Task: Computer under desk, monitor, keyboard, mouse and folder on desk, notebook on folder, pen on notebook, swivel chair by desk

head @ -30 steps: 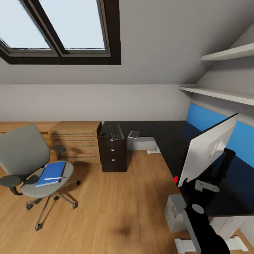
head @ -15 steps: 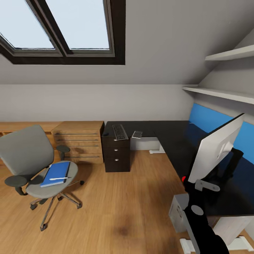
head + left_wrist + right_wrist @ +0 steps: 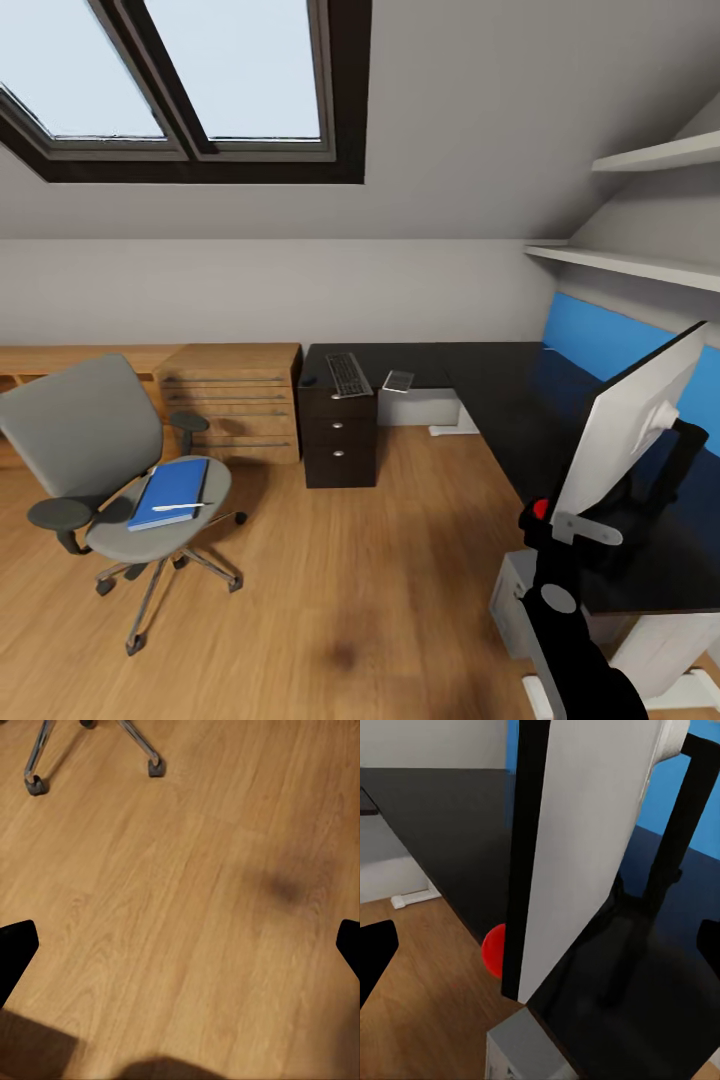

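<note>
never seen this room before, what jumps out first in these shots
The monitor looms at the right on the black desk, its pale back facing the camera. At the left, the swivel chair stands on the wooden floor with the blue folder on its seat.

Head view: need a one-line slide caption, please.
Attic bedroom: blue folder with pen on the swivel chair, keyboard on the far desk, monitor at right.

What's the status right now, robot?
Left gripper open over bare floor. Right gripper open by monitor. Folder on swivel chair.
</note>
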Motion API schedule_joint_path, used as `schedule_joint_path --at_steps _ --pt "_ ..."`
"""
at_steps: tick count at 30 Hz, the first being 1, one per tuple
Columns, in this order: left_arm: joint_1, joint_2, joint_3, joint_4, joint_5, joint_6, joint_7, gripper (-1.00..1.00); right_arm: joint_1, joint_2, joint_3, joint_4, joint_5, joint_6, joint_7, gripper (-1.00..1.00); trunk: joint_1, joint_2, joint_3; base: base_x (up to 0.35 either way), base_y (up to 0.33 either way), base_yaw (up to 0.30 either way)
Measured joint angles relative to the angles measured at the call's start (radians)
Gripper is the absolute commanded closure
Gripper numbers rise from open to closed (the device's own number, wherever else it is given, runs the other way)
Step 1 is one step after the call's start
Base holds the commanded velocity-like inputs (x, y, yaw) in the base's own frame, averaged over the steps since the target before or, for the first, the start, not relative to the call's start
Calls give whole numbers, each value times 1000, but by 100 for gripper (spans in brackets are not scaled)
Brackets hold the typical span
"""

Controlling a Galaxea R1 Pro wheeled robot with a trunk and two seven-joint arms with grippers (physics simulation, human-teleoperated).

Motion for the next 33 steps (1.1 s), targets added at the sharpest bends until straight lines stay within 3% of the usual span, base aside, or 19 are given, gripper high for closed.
schedule_joint_path --at_steps 20,33 --pt "0 -2 -2 0 -3 0 0 -100 0 -4 -10 -2 2 -50 -5 -100 0 0 0 131 1 0" --pt "0 -1 -3 0 -2 0 0 -100 0 -4 -97 3 1 -50 -17 -100 0 0 0 137 -15 0"
